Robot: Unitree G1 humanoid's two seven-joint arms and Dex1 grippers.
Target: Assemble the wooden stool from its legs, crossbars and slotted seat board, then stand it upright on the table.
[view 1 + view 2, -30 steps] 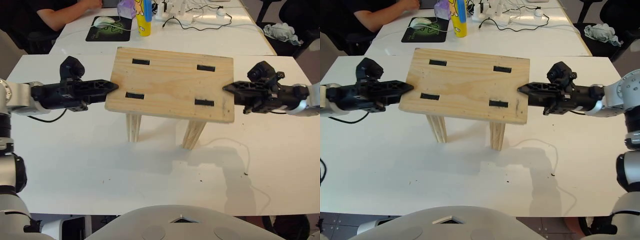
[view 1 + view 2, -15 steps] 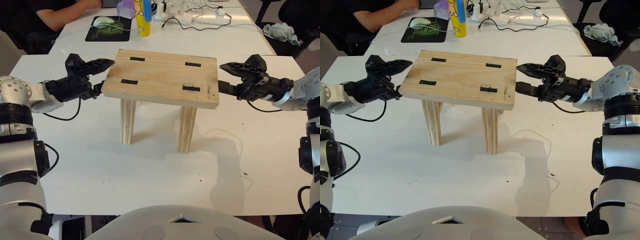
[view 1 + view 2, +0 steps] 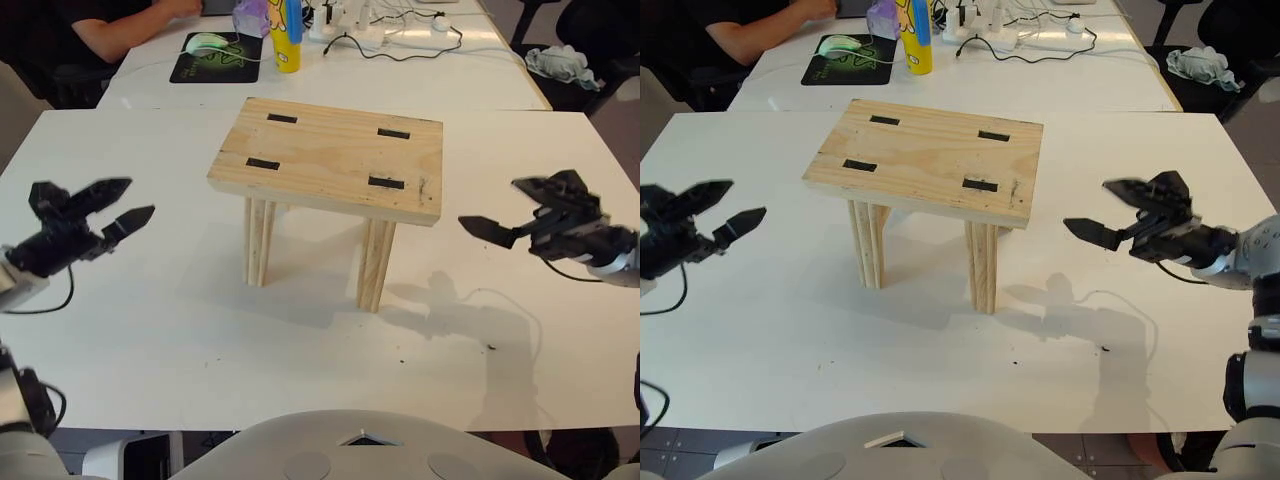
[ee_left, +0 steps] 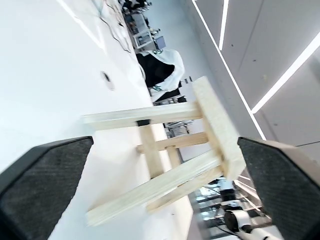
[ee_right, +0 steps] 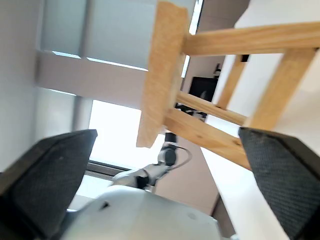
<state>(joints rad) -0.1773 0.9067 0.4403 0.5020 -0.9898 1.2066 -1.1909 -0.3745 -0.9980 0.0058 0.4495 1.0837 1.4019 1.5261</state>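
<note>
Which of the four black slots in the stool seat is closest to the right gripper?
The front-right slot, nearest the robot and toward its right gripper; the other three lie farther back or farther left.

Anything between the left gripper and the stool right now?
No. The stretch of table between the open left gripper and the upright stool is bare, as the left eye view shows.

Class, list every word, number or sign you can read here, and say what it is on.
Nothing is readable.
stool: no writing, only four dark slots.
mouse mat: green mark, too small to read.
yellow bottle: print too small to read.
</note>
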